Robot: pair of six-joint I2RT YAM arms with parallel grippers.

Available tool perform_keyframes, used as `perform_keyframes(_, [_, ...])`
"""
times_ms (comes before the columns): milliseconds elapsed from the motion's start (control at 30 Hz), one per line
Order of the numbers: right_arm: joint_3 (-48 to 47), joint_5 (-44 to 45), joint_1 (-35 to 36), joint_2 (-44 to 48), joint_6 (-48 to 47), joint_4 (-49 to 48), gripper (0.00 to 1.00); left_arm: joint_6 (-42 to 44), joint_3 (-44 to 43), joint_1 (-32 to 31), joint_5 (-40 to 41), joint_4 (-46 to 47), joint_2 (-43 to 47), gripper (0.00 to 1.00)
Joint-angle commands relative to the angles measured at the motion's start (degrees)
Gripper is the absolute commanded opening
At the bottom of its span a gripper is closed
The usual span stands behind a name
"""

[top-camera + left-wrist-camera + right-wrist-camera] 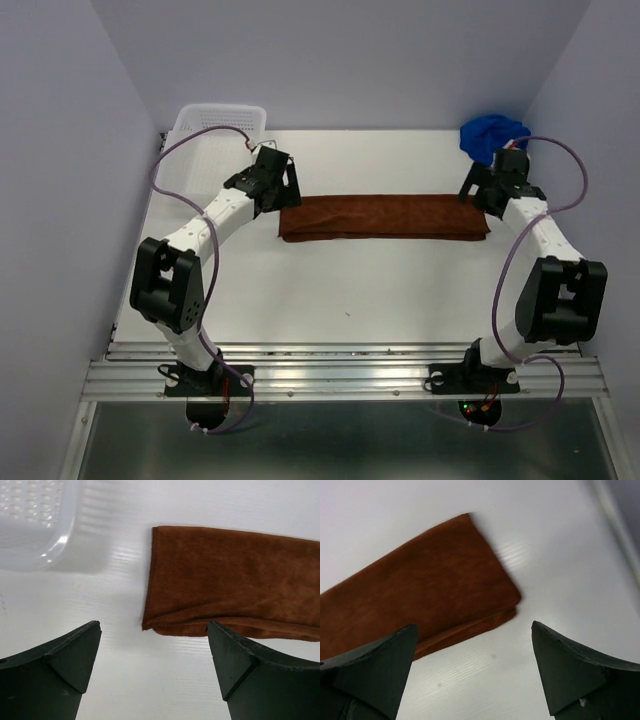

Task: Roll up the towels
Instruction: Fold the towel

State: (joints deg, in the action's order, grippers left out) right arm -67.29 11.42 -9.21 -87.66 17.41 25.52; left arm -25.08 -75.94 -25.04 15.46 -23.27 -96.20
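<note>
Brown towel (384, 217) flat, seemingly folded double.

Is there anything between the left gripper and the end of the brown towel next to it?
Nothing visible. The left gripper hangs open just short of the rust-brown towel, at its left end, with only bare table between its fingers and the cloth. The white basket sits off to the side, apart from the towel.

Overhead; wrist views close, sharing towel (384, 217)
</note>
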Motion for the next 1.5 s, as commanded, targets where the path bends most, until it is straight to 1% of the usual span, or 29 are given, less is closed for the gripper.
perform_keyframes(0, [-0.74, -17.99, 9.98, -1.63, -8.87, -4.6, 1.0, 1.7, -4.2, -0.19, -7.87, 3.21, -0.73, 0.99])
perform_keyframes(33, [-2.13, -21.49, 14.18, -2.94, -10.01, -4.69, 1.0, 1.61, -6.39, -0.27, -9.65, 3.84, -3.44, 0.99])
perform_keyframes(100, [-4.25, -25.29, 17.63, -7.06, -12.92, -4.34, 1.0, 1.88, -9.03, -0.19, -12.99, 4.72, -6.44, 0.99])
perform_keyframes(133, [-5.04, -26.61, 19.04, -8.31, -13.62, -4.68, 1.0, 1.7, -11.92, -0.19, -13.96, 4.63, -8.11, 0.99])
perform_keyframes(200, [-6.88, -28.81, 22.64, -11.64, -15.55, -6.27, 1.0, 1.44, -15.79, -0.19, -15.1, 4.81, -12.33, 0.99])
perform_keyframes(233, [-7.59, -29.43, 23.62, -12.88, -16.26, -6.53, 1.0, 1.61, -17.29, -0.19, -17.37, 4.64, -13.82, 0.99])
perform_keyframes(267, [-9.08, -30.22, 24.5, -14.02, -17.83, -6.62, 1.0, 1.88, -18.53, -0.19, -17.75, 4.29, -16.45, 0.99])
perform_keyframes(333, [-10.14, -31.02, 26.78, -17.09, -20.48, -6.71, 1.0, 1.44, -21.6, -0.1, -18.45, 3.23, -18.83, 0.99])
perform_keyframes(433, [-12.07, -31.28, 27.93, -20.0, -22.85, -6.71, 1.0, 1.26, -23.2, -0.1, -19.15, 1.82, -22.62, 0.99])
perform_keyframes(600, [-12.78, -31.72, 29.78, -22.91, -24.7, -6.1, 1.0, 0.38, -22.06, 0.08, -18.98, 1.47, -25.79, 0.99])
perform_keyframes(733, [-10.07, -32.34, 29.78, -22.21, -24.62, -6.01, 1.0, -0.49, -20.39, 0.34, -18.98, 1.91, -26.67, 0.99])
perform_keyframes(1000, [-3.39, -32.95, 30.92, -18.25, -25.05, -6.97, 1.0, -1.37, -18.98, 1.31, -16.17, 1.73, -27.99, 0.99])
perform_keyframes(1167, [-2.5, -31.2, 31.44, -17.2, -24.97, -6.36, 1.0, -1.46, -18.02, 1.57, -16.08, 1.91, -27.64, 0.99])
perform_keyframes(1400, [1.45, -29.71, 31.45, -13.25, -23.39, -6.36, 1.0, -1.99, -16.96, 1.83, -16.08, 1.73, -27.72, 0.99])
perform_keyframes(1433, [1.89, -29.44, 31.45, -12.46, -23.04, -6.27, 1.0, -1.99, -16.7, 1.92, -14.16, 1.65, -27.72, 0.99])
perform_keyframes(1467, [2.77, -29.09, 31.45, -12.1, -22.86, -6.18, 1.0, -2.16, -16.52, 2.01, -14.06, 1.56, -27.64, 0.99])
